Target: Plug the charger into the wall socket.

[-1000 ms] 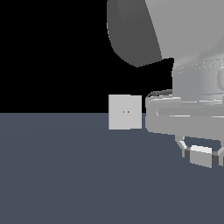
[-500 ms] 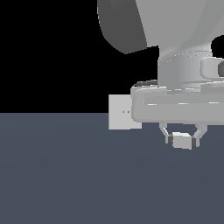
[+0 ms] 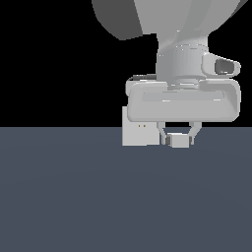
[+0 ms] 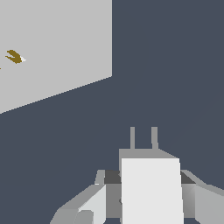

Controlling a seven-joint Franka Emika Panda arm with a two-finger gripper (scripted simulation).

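Dark floor [image 3: 64, 197]; black backdrop; fingers [image 3: 163, 134] clamp charger [image 3: 179, 141].

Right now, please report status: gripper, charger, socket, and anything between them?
Gripper shut on charger, prongs out. Socket upright, beside charger on exterior view's left; prongs not in holes. Nothing visible in the way.

Gripper [image 3: 179, 140] gripping charger [image 3: 179, 141], hanging well above dark floor [image 3: 74, 197]; plenty of room showing beneath. Wall socket [image 3: 139, 132] standing upright at 9 o'clock of charger in exterior view, only obstacle showing. Wrist view: prongs [image 4: 143, 138] facing open floor, socket plate [image 4: 52, 48] sitting off-axis.
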